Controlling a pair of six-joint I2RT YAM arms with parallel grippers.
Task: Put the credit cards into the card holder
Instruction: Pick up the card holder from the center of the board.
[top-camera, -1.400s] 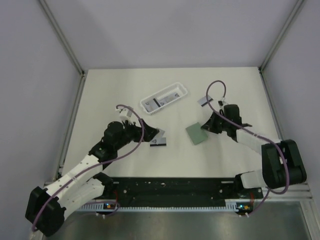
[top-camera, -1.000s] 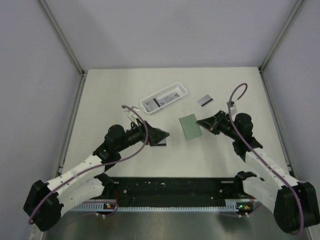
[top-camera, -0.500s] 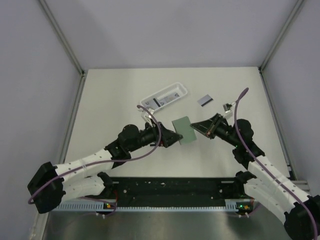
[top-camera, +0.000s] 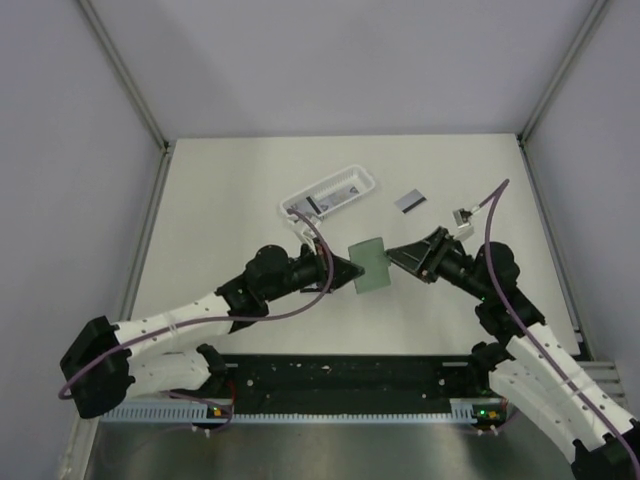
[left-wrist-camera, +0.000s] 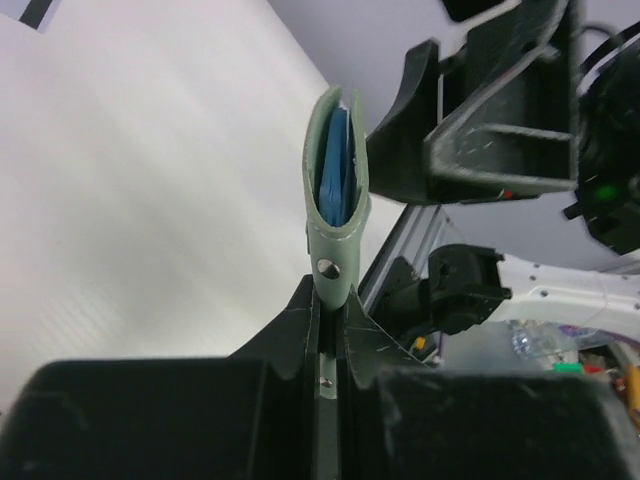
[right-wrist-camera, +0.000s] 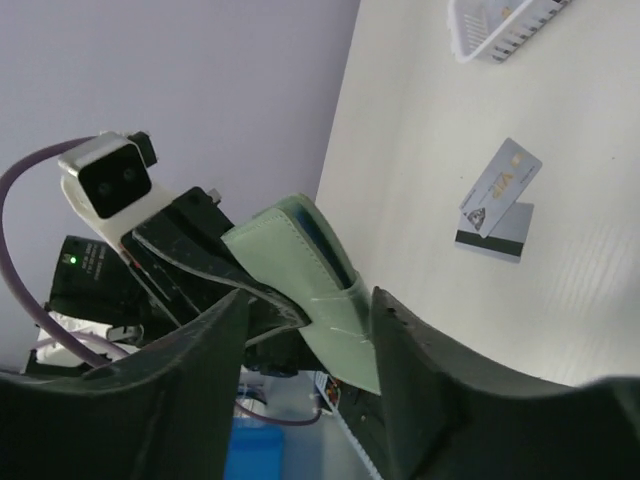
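Left fingers (top-camera: 352, 270) clamped shut on one edge of the card holder (top-camera: 368, 264), holding it edge-up off the counter (top-camera: 220, 190). Right fingers (top-camera: 392, 252) partly open, either side of the holder's other edge, gaps visible. Two credit cards (right-wrist-camera: 505, 178) lie overlapping on the counter beyond the right fingers.

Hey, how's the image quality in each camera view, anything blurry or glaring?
Top external view: evenly lit, sharp, faint shadows, no glare. Left wrist view: the sage-green flat card holder is sharp, the left gripper holding it blurs toward the lens. Right wrist view: right gripper fingers soft and dark, light-grey cards on the table crisp.
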